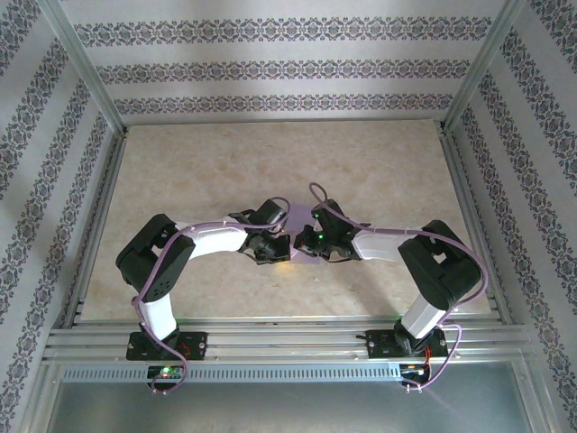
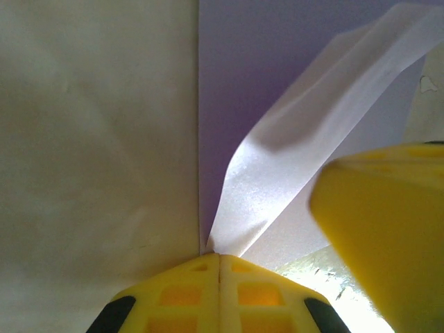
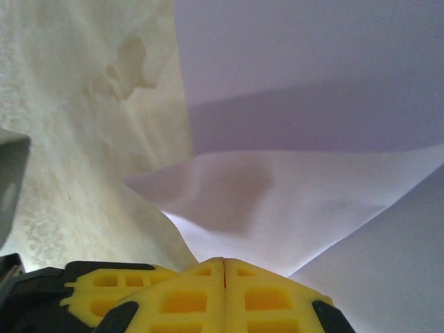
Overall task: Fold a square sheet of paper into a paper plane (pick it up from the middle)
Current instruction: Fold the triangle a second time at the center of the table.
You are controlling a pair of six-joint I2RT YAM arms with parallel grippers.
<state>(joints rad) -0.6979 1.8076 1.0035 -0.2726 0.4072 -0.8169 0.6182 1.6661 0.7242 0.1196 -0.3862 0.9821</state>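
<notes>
**Both grippers pinch the sheet at mid-table**

On the table [image 1: 225, 162], the left arm [image 1: 167, 266] and right arm [image 1: 437, 271] bend inward so that their wrists meet near its middle. Between them lies the lavender sheet [image 1: 298, 219], part of it flat on the table and a flap lifted off it. The left gripper [image 2: 219, 258] has its jaws pressed together on the foot of that flap. The right gripper [image 3: 223, 261] is likewise closed, with a raised fold of the sheet running into its tips. Its yellow finger [image 2: 388, 236] sits just beside the left gripper.

Matte square sheet of paper [image 2: 291, 139]; smooth, perhaps plastic left hand [image 2: 219, 262]; marbled table [image 2: 97, 139].
</notes>
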